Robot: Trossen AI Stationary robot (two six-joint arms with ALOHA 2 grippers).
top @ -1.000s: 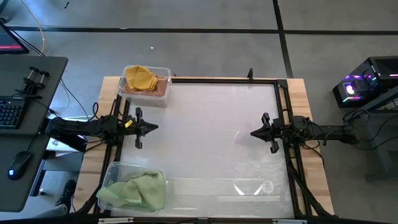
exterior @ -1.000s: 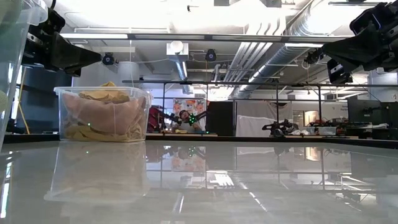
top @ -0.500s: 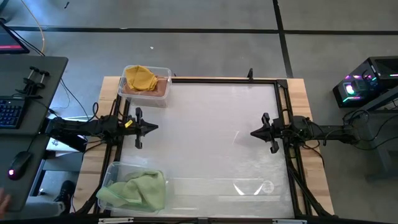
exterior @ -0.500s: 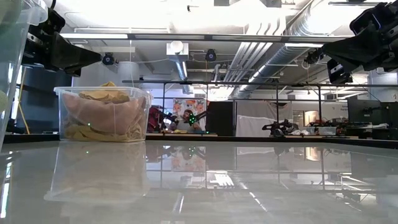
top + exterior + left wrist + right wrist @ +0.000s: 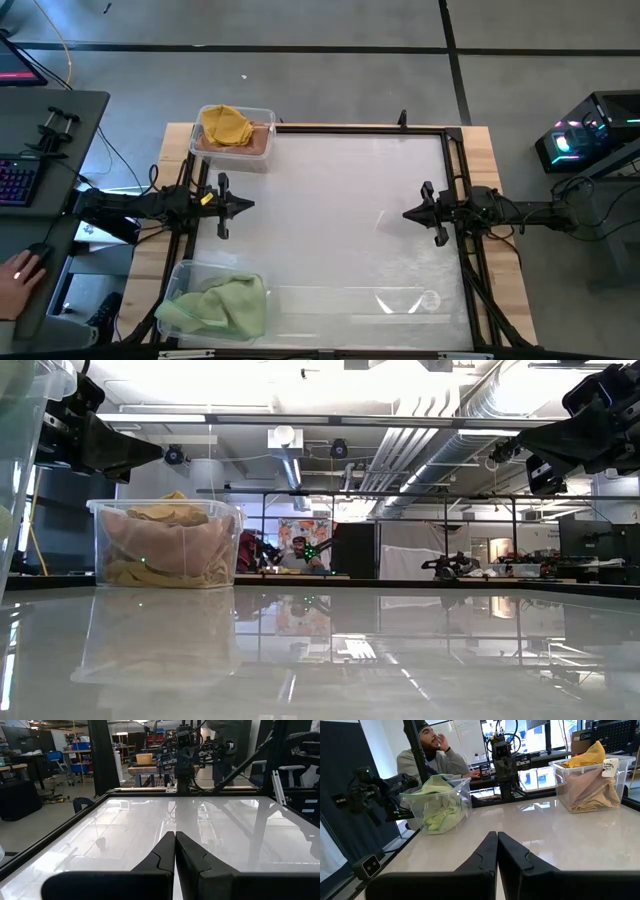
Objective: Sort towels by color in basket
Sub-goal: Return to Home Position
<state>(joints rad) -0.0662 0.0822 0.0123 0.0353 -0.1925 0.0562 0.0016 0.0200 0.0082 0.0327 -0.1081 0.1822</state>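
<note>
Evidently homing, towels (image 5: 225, 303) binned: left end effector (image 5: 245, 205) and right end effector (image 5: 408, 213) hover closed, empty; next, park

Robotics lab in an open industrial hall. Marked by exposed ceiling ducts (image 5: 440, 420), bare concrete floor (image 5: 330, 80), black-framed white surface (image 5: 340, 220), side desk (image 5: 85, 160) with keyboard (image 5: 15, 185), lit computer tower (image 5: 585, 135), workbench (image 5: 142, 770) and blue storage bins (image 5: 75, 755) behind.
</note>
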